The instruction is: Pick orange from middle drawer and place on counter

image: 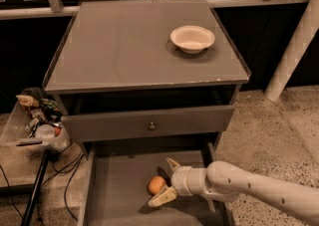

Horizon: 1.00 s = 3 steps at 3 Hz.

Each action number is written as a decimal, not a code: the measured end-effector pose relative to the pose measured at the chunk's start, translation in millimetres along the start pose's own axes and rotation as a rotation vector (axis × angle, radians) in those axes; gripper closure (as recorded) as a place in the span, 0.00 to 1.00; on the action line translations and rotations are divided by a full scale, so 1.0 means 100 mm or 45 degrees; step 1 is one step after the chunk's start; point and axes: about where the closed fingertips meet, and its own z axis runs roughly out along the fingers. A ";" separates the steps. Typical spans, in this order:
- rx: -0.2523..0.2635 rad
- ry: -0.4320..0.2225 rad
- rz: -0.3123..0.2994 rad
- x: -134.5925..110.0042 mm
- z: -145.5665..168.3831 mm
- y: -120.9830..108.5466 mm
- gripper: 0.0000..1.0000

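The orange point(156, 185) lies on the floor of the pulled-out middle drawer point(114, 190), near the middle. My gripper point(166, 182) reaches in from the right at the end of the white arm. Its fingers are open, one finger point(173, 164) behind the orange and the other point(162, 198) in front of it, so the orange sits between them at their tips. The counter point(124, 46) is the flat grey cabinet top above.
A white bowl point(192, 38) stands on the counter's back right. A closed drawer front with a small knob point(151, 126) is just above the open drawer. A clear bin of small items point(37, 120) and cables are at the left. A white post point(291, 46) stands at the right.
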 end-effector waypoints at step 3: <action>-0.007 -0.003 -0.013 0.34 0.31 0.05 0.00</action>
